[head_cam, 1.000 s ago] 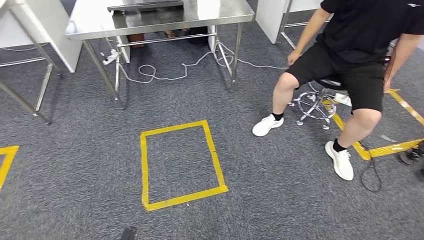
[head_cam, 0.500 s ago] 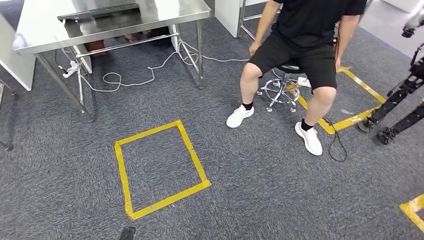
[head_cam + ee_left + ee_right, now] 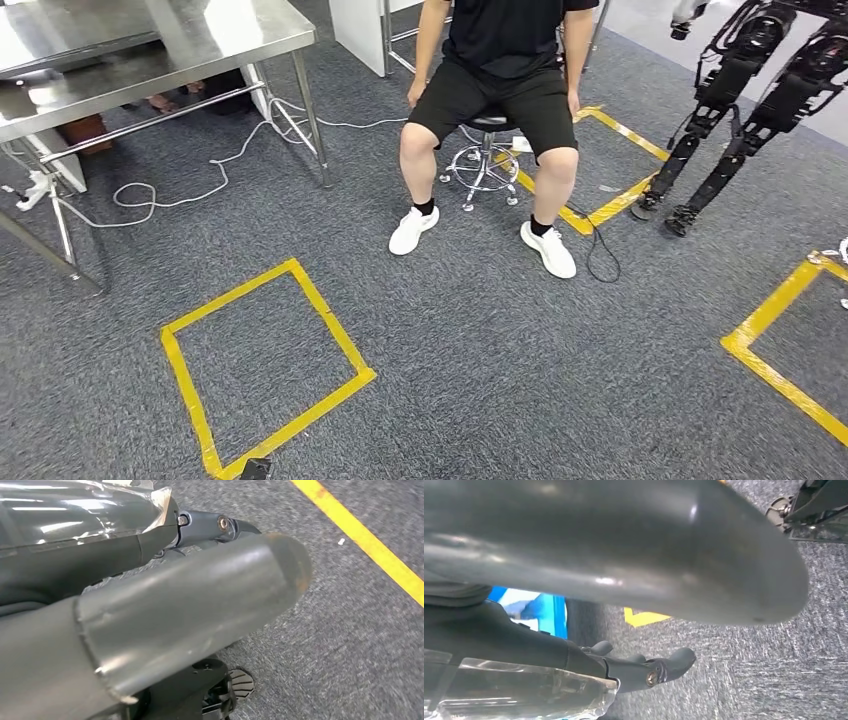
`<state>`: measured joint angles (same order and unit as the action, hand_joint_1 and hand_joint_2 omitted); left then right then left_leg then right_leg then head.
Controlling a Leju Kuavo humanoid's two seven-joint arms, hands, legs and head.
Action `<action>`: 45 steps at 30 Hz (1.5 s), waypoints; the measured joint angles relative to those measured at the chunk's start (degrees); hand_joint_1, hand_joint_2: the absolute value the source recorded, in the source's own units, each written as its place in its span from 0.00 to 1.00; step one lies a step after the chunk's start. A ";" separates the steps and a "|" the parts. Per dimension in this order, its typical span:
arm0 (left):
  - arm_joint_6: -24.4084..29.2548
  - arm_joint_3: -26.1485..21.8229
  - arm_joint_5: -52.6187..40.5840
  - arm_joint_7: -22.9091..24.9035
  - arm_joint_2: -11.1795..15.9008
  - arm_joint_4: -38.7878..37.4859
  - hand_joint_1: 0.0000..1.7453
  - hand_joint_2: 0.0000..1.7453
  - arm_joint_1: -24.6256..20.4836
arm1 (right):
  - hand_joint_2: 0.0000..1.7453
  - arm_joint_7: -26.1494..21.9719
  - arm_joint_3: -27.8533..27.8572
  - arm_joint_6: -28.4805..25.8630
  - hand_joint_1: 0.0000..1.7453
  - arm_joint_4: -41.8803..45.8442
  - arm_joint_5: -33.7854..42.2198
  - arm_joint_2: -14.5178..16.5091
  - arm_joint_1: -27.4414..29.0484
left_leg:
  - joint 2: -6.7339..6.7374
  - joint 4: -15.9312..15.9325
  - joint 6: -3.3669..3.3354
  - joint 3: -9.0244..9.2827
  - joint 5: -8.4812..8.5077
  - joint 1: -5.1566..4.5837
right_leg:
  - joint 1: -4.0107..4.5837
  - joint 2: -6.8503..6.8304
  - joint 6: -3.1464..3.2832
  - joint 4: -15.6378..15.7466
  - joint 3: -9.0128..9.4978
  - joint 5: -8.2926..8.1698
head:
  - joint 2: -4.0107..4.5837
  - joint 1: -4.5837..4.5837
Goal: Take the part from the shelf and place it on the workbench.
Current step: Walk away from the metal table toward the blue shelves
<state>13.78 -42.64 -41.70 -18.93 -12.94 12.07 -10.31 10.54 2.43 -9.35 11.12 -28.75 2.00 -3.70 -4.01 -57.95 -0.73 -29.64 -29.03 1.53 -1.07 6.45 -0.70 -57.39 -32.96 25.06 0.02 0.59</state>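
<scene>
You look down on a carpet floor (image 3: pixel 480 360). A taped square (image 3: pixel 262 365) lies near, to your left. Behind it, at far left, stands a steel table (image 3: pixel 150 50) with a cable (image 3: pixel 190 190) trailing on the floor beneath. A person (image 3: pixel 495 110) sits on a stool (image 3: pixel 483 160) ahead, centre. Right of the person stands another robot (image 3: pixel 740 100); a second taped outline (image 3: pixel 780 345) lies near right.

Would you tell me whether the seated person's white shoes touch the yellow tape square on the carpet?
Apart: the head view shows grey carpet between both white shoes and the yellow tape square.
</scene>
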 joint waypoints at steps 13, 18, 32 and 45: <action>0.00 0.42 -0.04 0.14 -0.21 0.01 0.00 0.00 -0.12 | 0.00 0.04 -0.01 0.03 0.00 -0.15 -0.02 -0.10 0.30 | 9.27 2.21 -1.53 0.24 1.62 -0.67 | -0.52 -8.40 -2.89 -5.24 -1.79 2.82 | 0.00 0.62; 0.11 0.65 -0.04 0.39 -0.24 0.04 0.00 0.00 -0.41 | 0.00 0.10 -0.02 0.11 0.00 -0.16 -0.34 -0.13 0.07 | 11.44 1.57 0.32 0.52 0.93 -0.79 | -0.19 -8.98 -1.06 0.48 0.87 1.02 | 0.00 0.53; 0.51 0.97 -0.10 0.50 -0.20 0.04 0.00 0.00 0.10 | 0.00 -0.03 0.00 0.07 0.00 -0.19 -0.37 0.19 0.37 | -0.92 0.89 -0.83 0.67 -0.14 -0.64 | 0.27 0.87 -0.49 0.53 -0.76 -1.13 | 0.00 -0.03; 0.97 1.16 -0.29 0.42 -0.43 0.08 0.00 0.00 0.14 | 0.00 -0.04 0.00 -0.24 0.00 -0.32 -0.11 0.39 0.67 | 9.84 2.42 -1.41 1.01 0.98 -1.40 | -0.16 -10.02 -2.65 -0.71 0.59 1.36 | 0.00 0.55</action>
<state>14.75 -41.47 -41.99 -18.51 -13.37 12.15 -10.17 10.50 2.43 -9.60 10.80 -28.87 2.39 -3.02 5.84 -55.53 -2.14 -28.62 -28.05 0.13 -1.23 -3.57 -3.34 -58.10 -32.37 26.43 0.02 1.14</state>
